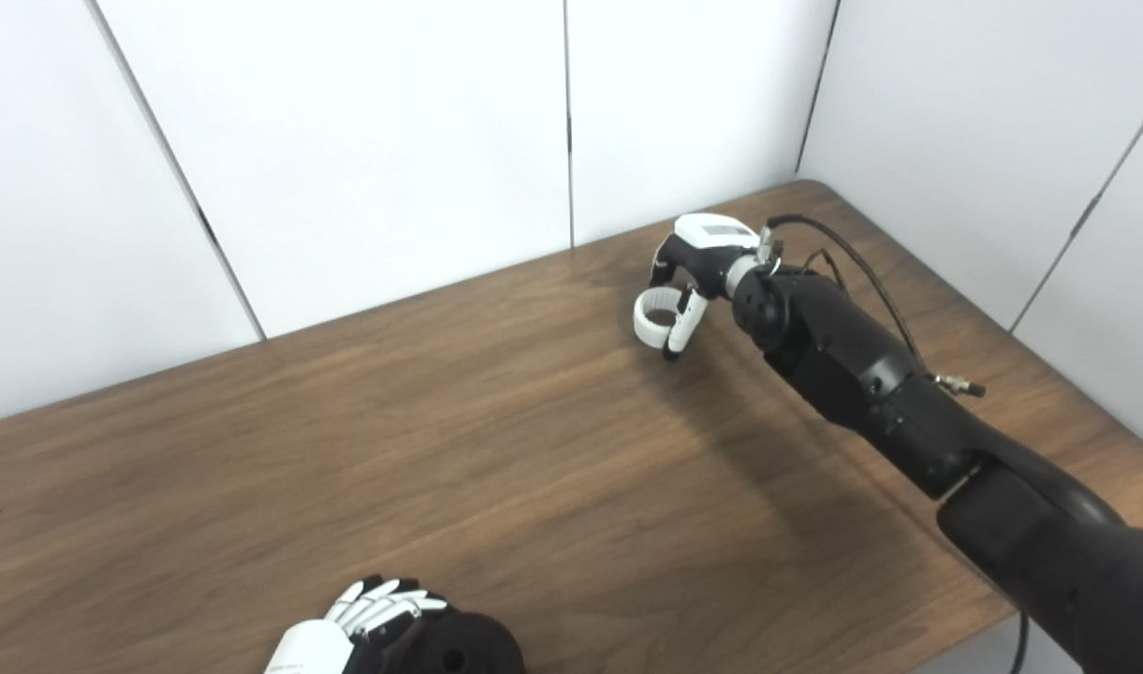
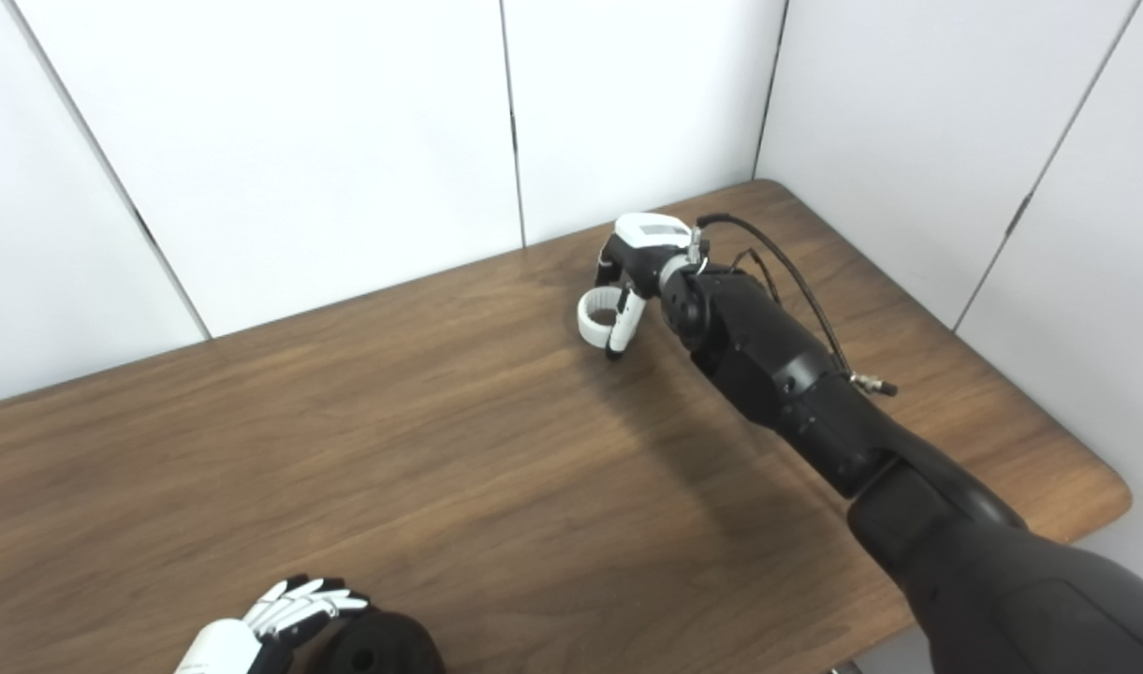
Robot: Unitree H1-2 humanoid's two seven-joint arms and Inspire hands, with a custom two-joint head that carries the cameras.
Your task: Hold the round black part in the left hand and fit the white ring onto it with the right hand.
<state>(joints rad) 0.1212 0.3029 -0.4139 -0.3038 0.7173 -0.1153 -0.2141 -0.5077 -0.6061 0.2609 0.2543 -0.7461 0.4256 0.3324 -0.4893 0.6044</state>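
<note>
The table [image 1: 459,440] looks like dark wood-grain laminate — smooth, with a soft sheen. The white ring [image 1: 656,315] seems matt plastic, ribbed inside. The round black part [image 1: 468,648] is dull and matt — the right arm's [image 1: 871,374] black shell glossier.

Looks like a lab or test booth: bare brown wood-grain table with rounded corners [image 1: 365,440], enclosed by plain white wall panels w/ dark seams [image 1: 374,140]. No home or shop furnishings visible.
</note>
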